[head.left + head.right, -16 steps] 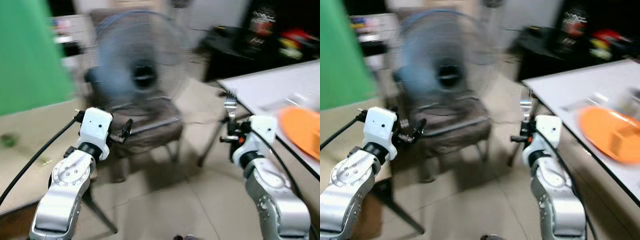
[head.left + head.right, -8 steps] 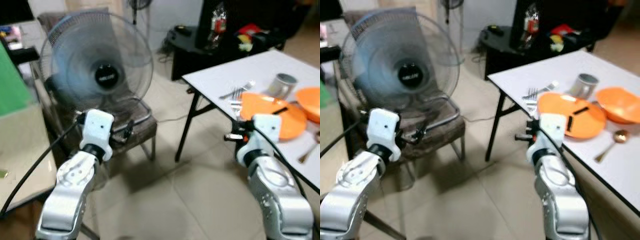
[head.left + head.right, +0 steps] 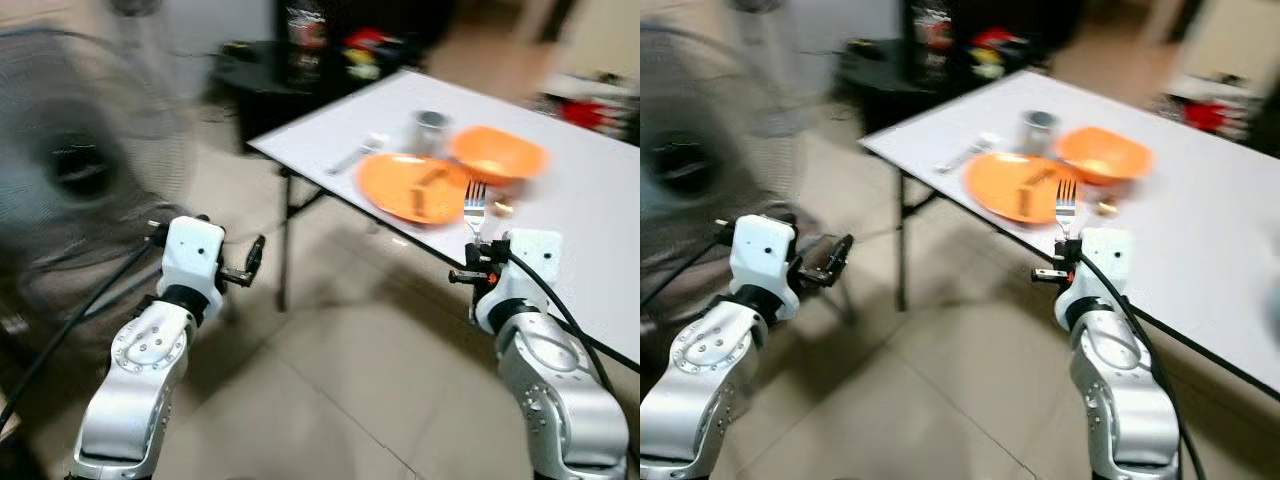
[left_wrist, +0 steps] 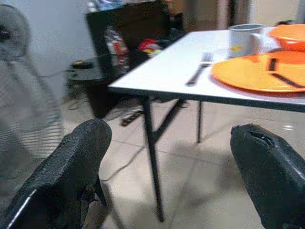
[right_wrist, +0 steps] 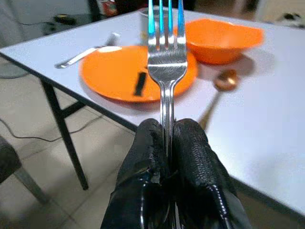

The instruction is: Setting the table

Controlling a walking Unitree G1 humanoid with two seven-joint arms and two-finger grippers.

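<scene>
No legible text, brand, no. or sign anywhere. Cup (image 4: 245, 39) on table (image 4: 167, 67), ahead of left gripper (image 4: 167, 167): faint yellowish mark, too blurred to read. Packets (image 3: 365, 50) on dark shelf beyond table, past right gripper (image 5: 164, 143): bright print, smeared by motion, unreadable. Fan hub (image 3: 78, 168): badge blurred.

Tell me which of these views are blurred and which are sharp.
Both eye views are motion-blurred: the fan and table smear. Left wrist view is soft, its open left hand dark. Right wrist view is sharp on the fork in the right hand.
</scene>
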